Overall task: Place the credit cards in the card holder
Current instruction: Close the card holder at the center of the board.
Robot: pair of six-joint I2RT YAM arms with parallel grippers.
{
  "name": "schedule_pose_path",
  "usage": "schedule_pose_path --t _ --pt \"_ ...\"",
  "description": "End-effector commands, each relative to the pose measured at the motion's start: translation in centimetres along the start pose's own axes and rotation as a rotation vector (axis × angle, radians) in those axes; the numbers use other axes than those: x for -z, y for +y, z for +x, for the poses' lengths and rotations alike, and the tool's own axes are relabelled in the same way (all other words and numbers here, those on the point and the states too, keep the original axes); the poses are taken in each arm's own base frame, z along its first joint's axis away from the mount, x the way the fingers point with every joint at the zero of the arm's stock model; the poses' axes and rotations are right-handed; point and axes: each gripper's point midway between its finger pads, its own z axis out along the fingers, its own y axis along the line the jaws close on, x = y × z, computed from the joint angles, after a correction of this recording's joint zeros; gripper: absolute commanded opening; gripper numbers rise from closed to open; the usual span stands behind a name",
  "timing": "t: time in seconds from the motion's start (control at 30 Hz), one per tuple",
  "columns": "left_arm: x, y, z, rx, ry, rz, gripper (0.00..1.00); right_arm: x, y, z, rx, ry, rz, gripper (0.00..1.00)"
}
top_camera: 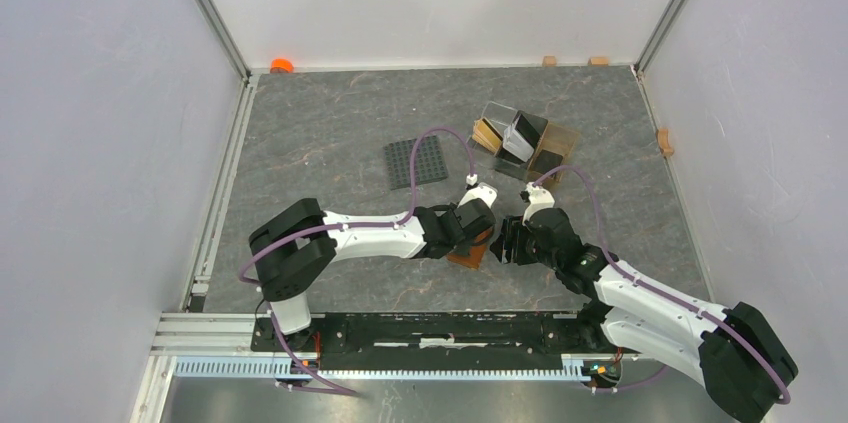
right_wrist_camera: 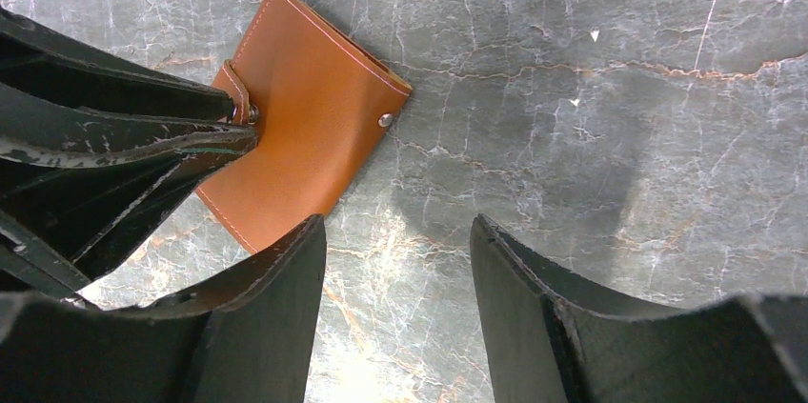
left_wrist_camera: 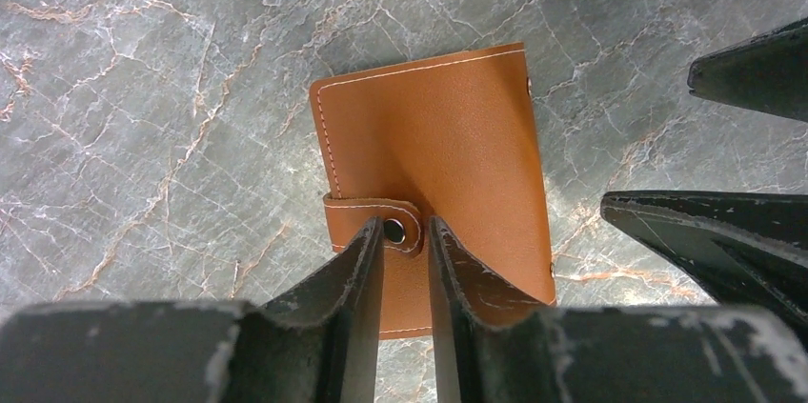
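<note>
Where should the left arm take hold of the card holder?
Likely the strap tab, by its snap end: it's a thin raised lip on the flat card holder. Come down from the left arm's side, where the strap wraps the edge, left fingers straddling the stud.

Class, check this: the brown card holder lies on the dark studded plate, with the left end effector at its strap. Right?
No: the top external view shows the card holder on the bare table, apart from the studded plate; the rest holds.
</note>
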Motion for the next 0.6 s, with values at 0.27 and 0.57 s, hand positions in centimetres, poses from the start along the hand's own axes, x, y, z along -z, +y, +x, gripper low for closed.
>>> schedule_pose_path --t 0.27,0.57 --pt "1.11 -0.43 -1.08 0.055 -0.041 0.03 0.2 -0.13 0.73 -0.69 -0.003 -0.026 -0.031 0.62" --pt "1.76 -0.4 -1.68 0.066 -0.056 0.034 0.27 -0.18 0.82 -0.56 -0.003 -0.02 -0.036 0.62"
